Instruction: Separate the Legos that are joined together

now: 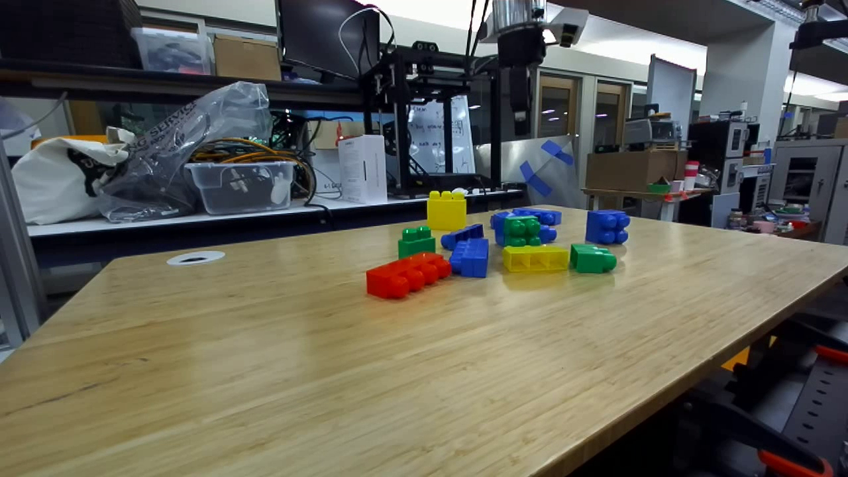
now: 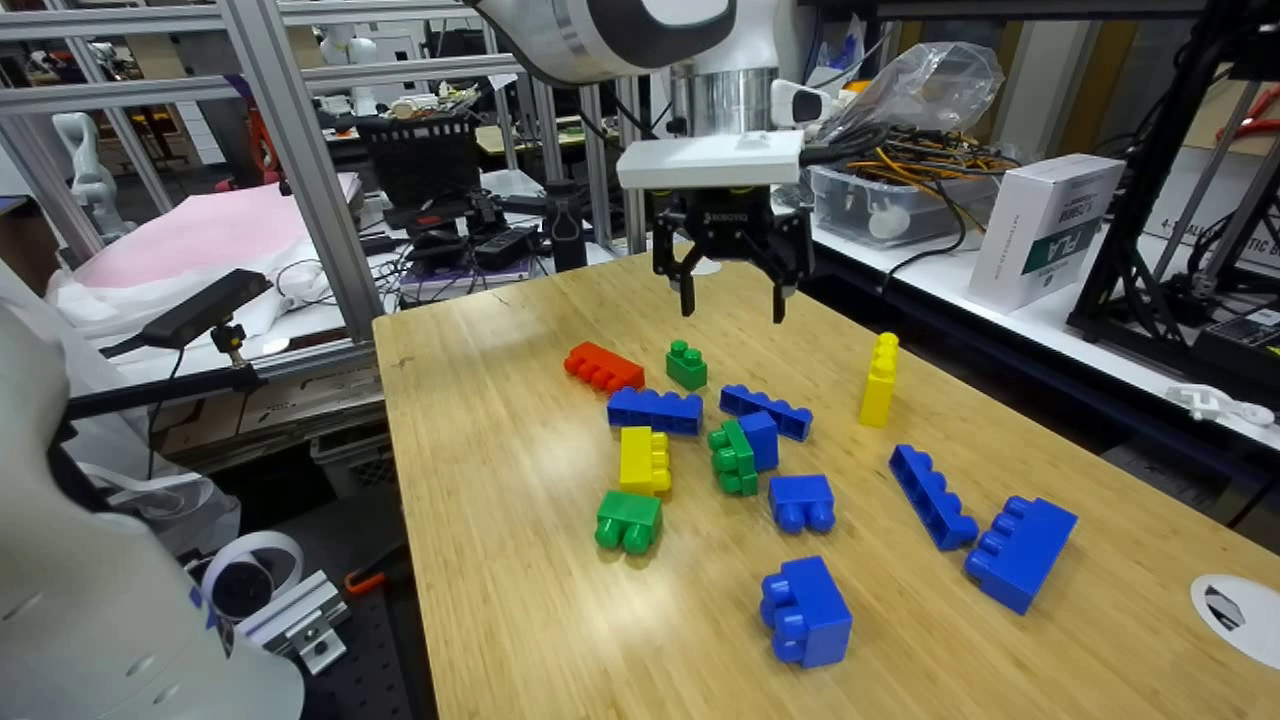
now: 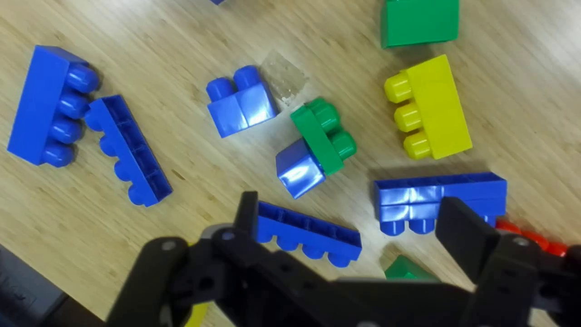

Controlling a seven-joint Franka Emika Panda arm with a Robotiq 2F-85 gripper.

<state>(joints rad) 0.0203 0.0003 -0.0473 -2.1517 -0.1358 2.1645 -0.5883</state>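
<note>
A green Lego [image 2: 735, 460] and a blue Lego [image 2: 762, 440] are joined, lying on their side mid-table. In the wrist view, the green one [image 3: 317, 136] sits against the blue one's [image 3: 299, 168] stud side, its own two studs facing away. Other Legos lie apart around them: a two-stud blue one [image 2: 802, 502], a yellow one [image 2: 640, 460], a green one [image 2: 630, 520], a long blue one [image 2: 655, 412] and a thin blue one [image 2: 766, 412]. My gripper [image 2: 733, 303] is open and empty, high above the table; its spread fingers [image 3: 348, 206] also show in the wrist view.
A red brick [image 2: 605, 368], a small green brick [image 2: 687, 368] and an upright yellow brick [image 2: 879, 380] stand nearer the gripper's side. More blue bricks [image 2: 807, 612] [image 2: 1022, 555] lie beyond. A shelf with a white box [image 1: 362, 169] and a plastic bin [image 1: 242, 187] borders the wooden table [image 1: 298, 371].
</note>
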